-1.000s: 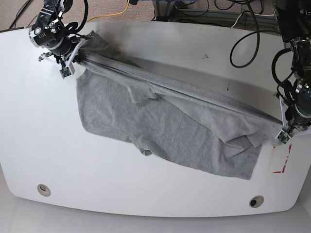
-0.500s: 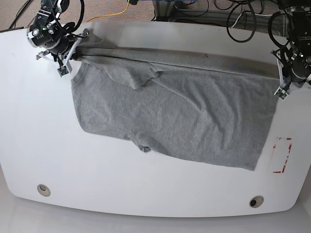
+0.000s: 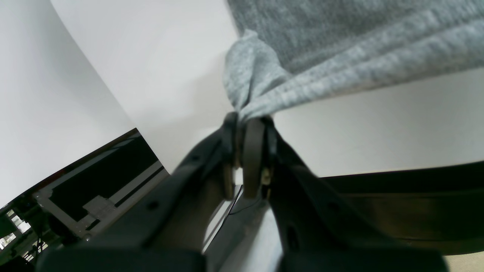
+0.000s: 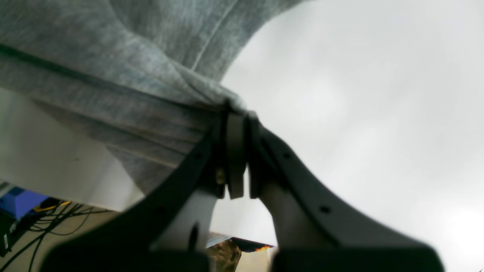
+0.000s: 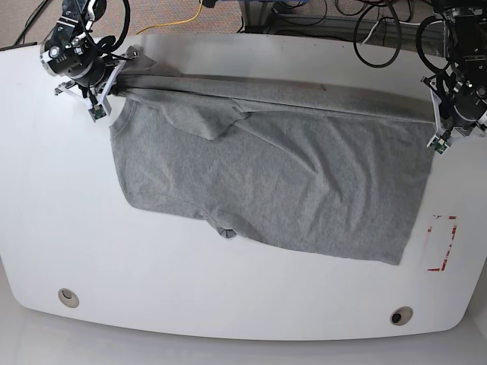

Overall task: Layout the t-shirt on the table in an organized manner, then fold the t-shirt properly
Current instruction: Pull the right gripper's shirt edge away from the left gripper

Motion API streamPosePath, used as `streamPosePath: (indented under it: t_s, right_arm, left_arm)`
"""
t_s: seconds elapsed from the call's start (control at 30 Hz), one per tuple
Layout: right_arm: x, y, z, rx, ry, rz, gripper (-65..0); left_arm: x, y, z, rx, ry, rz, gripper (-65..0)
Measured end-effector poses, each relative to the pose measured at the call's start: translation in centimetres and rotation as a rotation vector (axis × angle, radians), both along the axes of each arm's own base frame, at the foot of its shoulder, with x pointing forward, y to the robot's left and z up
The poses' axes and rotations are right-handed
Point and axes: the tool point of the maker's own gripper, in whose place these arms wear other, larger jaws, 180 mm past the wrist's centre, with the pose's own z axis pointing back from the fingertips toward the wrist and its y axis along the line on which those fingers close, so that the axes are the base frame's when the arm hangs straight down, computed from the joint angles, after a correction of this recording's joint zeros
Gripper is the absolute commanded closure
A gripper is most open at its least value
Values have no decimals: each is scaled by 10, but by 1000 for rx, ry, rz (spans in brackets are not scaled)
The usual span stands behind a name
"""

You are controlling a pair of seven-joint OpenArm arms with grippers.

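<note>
The heather-grey t-shirt lies spread across the white table, its far edge pulled taut in a straight line between my two grippers. No lettering shows. My left gripper at the right end is shut on a bunched corner of the shirt, its fingers pressed together. My right gripper at the far left is shut on the shirt's other end, fingers closed on the fabric. A sleeve lies folded over on the shirt's upper part.
A red tape rectangle marks the table's right side, just beyond the shirt's near-right corner. Two round grommet holes sit near the front edge. Cables and frame parts lie beyond the far edge.
My left gripper has swung from the right front up toward the far right, stretching the shirt's far edge straight and unfolding the body flat. My right gripper shifted slightly to the far left.
</note>
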Motion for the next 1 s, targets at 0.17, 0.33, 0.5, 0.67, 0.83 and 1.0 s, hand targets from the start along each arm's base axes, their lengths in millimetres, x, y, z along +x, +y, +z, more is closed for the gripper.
streamPosePath:
  t_s: [0.17,0.33,0.5,0.67,0.83,1.0]
  right_arm:
    - [-6,-8,-6,-46,35,-7,0]
    - [-18,-10,-21,-35,90,-24,0]
    - [-28,-10,-25,-37,106,-22,0]
    - [-40,-12,-22,-61,126,-15,0]
    - [-45,-2,-20,-48,122,-22,0]
    - [-54,6,-13,-29,129,-13,0]
  left_arm:
    - [0,-1,-5,-19,7,5,0]
    - [-2,-2,-15,-49,25,9,0]
    - [0,-9,-19,-39,43,-27,0]
    - [2,-14,-21,-49,38,-43,0]
    - [2,-13,-20,-44,39,-41,0]
    - [1,-10,-20,-32,42,-35,0]
